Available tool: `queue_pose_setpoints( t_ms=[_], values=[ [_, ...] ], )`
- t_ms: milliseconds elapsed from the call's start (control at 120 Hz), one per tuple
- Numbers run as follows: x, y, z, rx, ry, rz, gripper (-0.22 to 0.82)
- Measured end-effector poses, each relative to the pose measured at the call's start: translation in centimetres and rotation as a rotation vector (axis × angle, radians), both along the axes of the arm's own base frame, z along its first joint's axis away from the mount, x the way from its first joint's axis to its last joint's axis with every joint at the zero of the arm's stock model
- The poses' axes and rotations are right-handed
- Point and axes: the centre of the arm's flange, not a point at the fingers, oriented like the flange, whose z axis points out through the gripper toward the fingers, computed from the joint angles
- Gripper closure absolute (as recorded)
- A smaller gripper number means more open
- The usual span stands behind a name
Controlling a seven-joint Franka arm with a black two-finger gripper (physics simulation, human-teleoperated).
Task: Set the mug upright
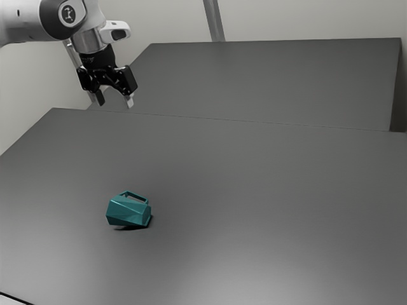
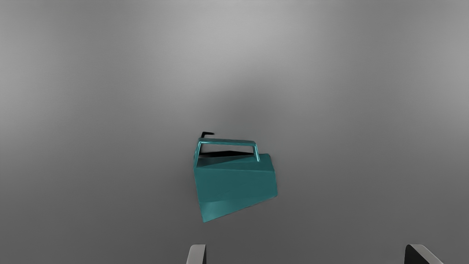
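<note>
One teal faceted mug (image 1: 128, 213) lies on its side on the grey desk (image 1: 254, 210), handle (image 2: 227, 141) uppermost. The arm (image 1: 22, 22) enters from the exterior view's upper left, its claw (image 1: 115, 102) pointing down, wide, well apart from the mug. Its round dark emblem (image 1: 68, 13) is perhaps a logo; small pale marks on the black hand (image 1: 96, 60) are unreadable.

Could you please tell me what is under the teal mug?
The mug lies on its side on the gray table, with a dark shadow at its edge; its body hides the patch directly beneath.
</note>
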Motion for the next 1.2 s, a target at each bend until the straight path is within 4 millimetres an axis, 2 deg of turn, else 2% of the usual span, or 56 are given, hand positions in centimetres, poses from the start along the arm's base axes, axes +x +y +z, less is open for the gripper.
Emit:
queue_pose_setpoints(
  t_ms=[275,483,650,917,1108,1200],
  values=[
    [-0.4,-0.3,0.6,0.000,-0.008,-0.004,0.02],
    [-0.7,2.1,0.6,-0.018,0.004,0.039,0.02],
    [-0.8,6.3,0.1,-0.070,0.010,0.093,0.02],
    [-2.1,16.4,-1.9,-0.192,0.010,0.209,0.02],
    [-1.9,19.4,-4.3,-0.300,0.000,0.200,0.02],
    [-2.1,21.6,-5.3,-0.344,-0.014,0.204,0.02]
  ],
)
